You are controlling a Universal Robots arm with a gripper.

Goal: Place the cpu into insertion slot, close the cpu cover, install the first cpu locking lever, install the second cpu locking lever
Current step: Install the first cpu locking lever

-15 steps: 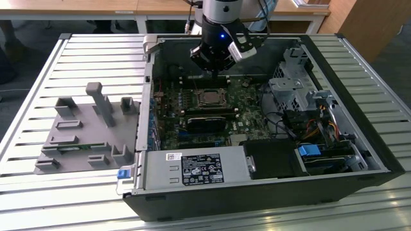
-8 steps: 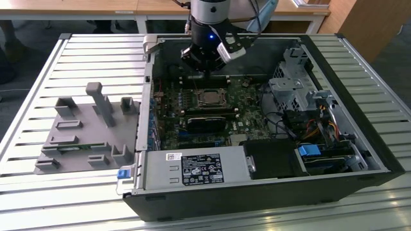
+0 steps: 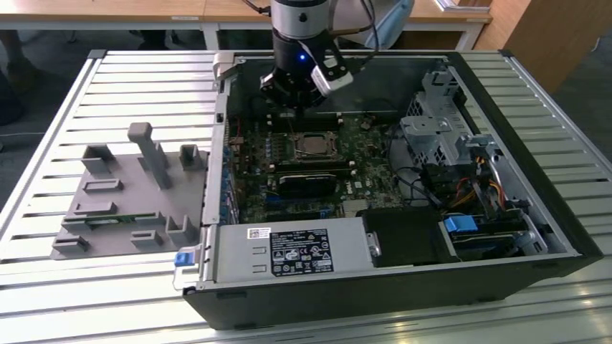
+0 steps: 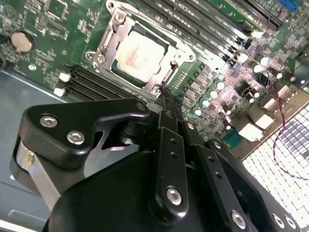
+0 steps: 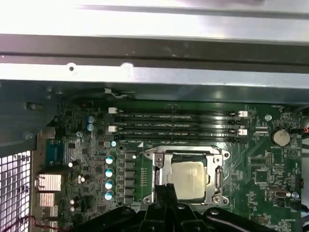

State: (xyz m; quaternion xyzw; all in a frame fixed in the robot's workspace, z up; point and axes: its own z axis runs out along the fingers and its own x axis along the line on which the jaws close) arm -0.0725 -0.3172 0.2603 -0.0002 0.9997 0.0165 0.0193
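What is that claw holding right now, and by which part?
Nothing: the claw is shut and empty, beside the cpu cover; the cpu lies beneath.

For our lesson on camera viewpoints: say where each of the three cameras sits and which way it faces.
Exterior view: off the arm, above the open computer case, looking down; shows the arm and gripper.
First wrist view: on the wrist, facing the motherboard; gripper tip shows.
Second wrist view: likewise, past the gripper and its black linkage.
All three share the cpu.

Slatted metal table [image 3: 67,304] carries an open black computer case [image 3: 383,304]; grey fixture block [image 3: 125,204] lies at the exterior view's left.
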